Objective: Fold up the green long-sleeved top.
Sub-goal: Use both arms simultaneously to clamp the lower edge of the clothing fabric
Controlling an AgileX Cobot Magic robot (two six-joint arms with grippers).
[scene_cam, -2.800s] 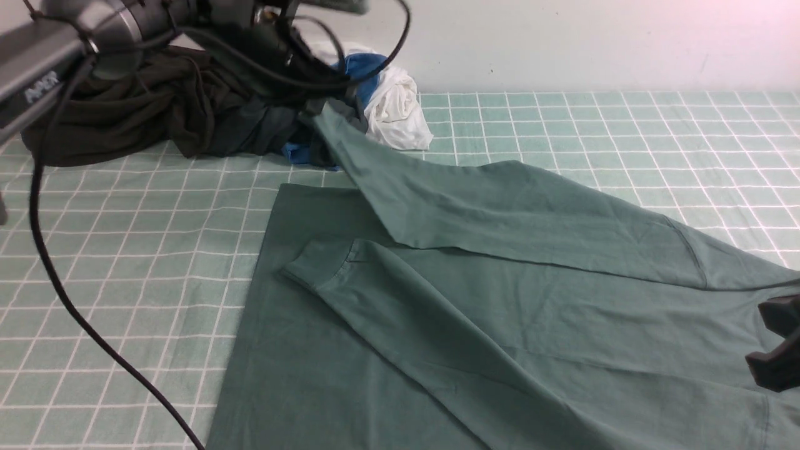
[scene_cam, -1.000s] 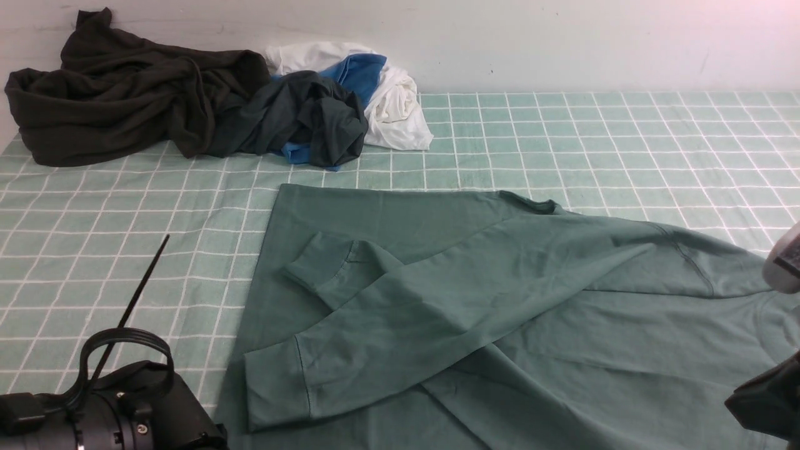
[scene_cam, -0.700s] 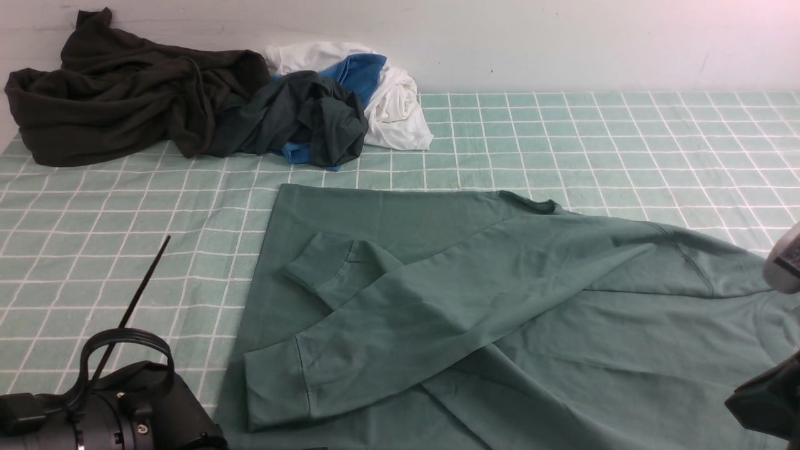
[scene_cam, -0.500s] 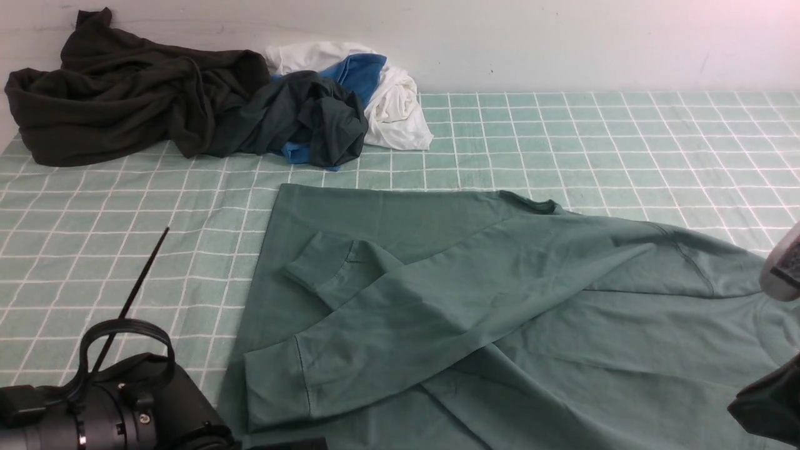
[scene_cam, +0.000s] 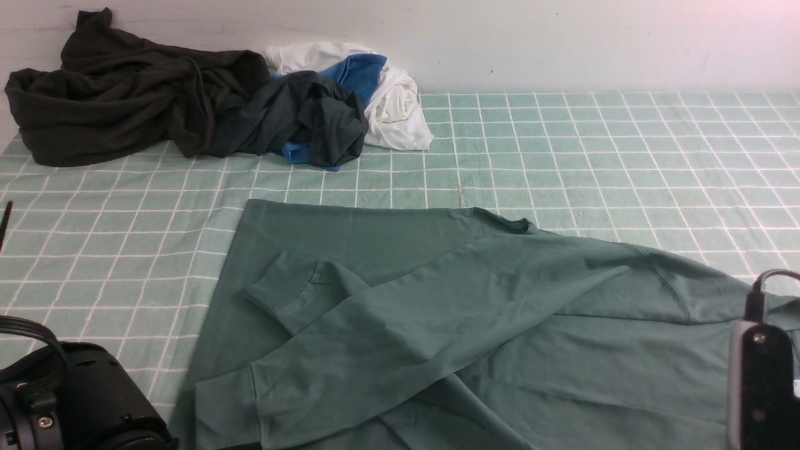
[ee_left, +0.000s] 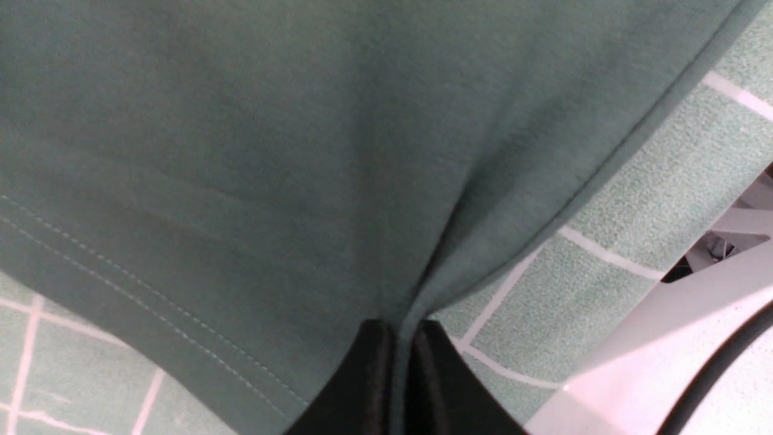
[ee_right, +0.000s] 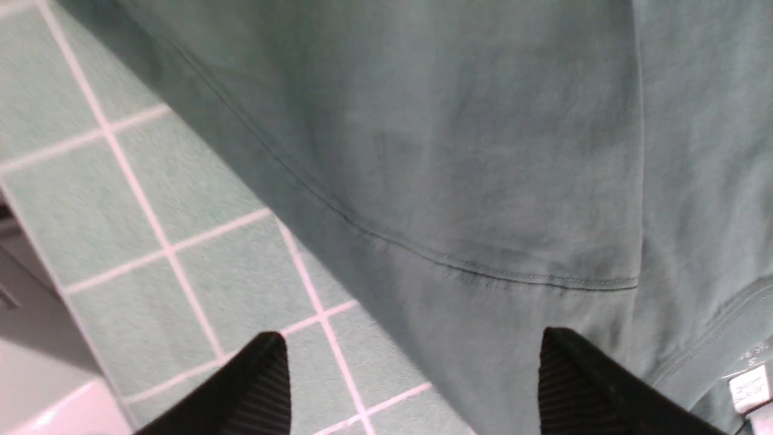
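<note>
With sleeves crossed on the green long-sleeved top point(scene_cam: 437, 325), lying near and centre-right, our left gripper point(ee_left: 397, 338) pinches its near-left hem and our right gripper point(ee_right: 410, 338) hangs spread over the shoulder, so we judge it must close there next.

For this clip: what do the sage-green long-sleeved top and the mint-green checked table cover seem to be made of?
Sage-green long-sleeved top: soft matte knit, probably cotton jersey; fine even surface, double-stitched hem, limp creases. Mint-green checked table cover: matte, towel-like cloth; short fuzzy nap shows up close, white grid lines. Exact fibres cannot be told.
</note>
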